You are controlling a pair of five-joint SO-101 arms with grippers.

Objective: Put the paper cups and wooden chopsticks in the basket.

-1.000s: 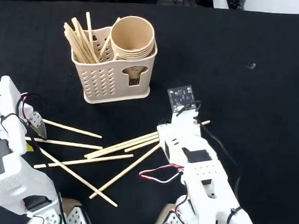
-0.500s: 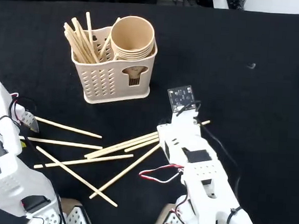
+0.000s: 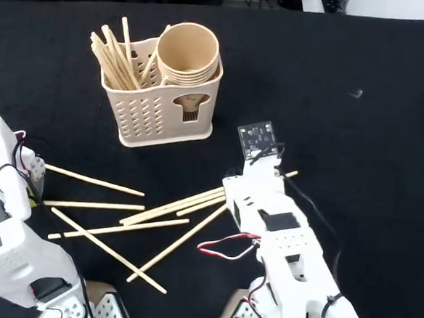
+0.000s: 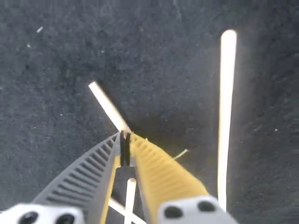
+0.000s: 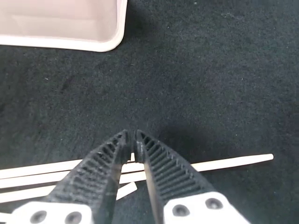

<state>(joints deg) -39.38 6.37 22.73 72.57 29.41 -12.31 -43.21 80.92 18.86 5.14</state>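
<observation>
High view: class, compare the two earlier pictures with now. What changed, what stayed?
The left arm shifted leftward, bringing the left gripper to the end of one wooden chopstick, jaws together. The right gripper, basket, paper cups and other chopsticks stayed put.

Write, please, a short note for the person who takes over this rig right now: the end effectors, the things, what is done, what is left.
Left end effector: shut, tips at a loose chopstick; whether it grips it is unclear.
Right end effector: shut, empty, above the loose chopsticks.
Done: paper cups stacked in the basket, with a bunch of chopsticks in the compartment beside them.
To do: several chopsticks lie on the table in front of the basket.
</observation>
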